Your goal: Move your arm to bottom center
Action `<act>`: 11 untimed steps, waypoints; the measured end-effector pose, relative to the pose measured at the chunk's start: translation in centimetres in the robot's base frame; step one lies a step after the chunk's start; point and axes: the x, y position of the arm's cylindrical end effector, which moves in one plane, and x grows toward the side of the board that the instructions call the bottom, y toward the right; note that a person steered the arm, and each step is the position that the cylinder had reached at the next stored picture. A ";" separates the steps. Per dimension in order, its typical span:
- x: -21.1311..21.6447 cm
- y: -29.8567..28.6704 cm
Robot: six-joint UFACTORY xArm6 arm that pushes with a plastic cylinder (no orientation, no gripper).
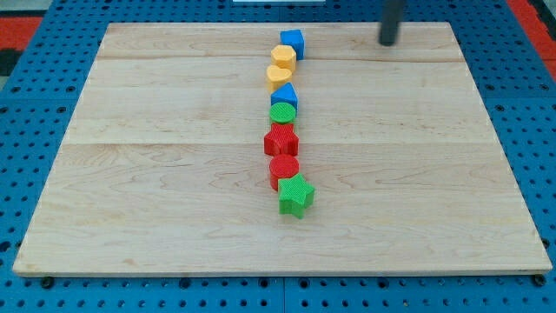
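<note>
My tip (387, 42) is near the view's top right of the wooden board (156, 174), well to the right of the blue cube (292, 42). The blocks form a line down the board's middle: blue cube, yellow hexagon (283, 57), yellow block (279, 76), blue block (285, 96), green round block (282, 113), red star (281, 140), red round block (284, 169), green star (295, 195). The tip touches no block.
The board lies on a blue perforated table (35, 87). Red strips show at the view's top corners (534, 13).
</note>
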 end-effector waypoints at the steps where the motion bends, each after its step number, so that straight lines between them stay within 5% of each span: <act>1: 4.1 5.5; 4: 16.1 13.1; 6: 27.0 13.1; 8: 36.4 3.7; 9: 36.5 -2.1; 11: 36.5 -25.0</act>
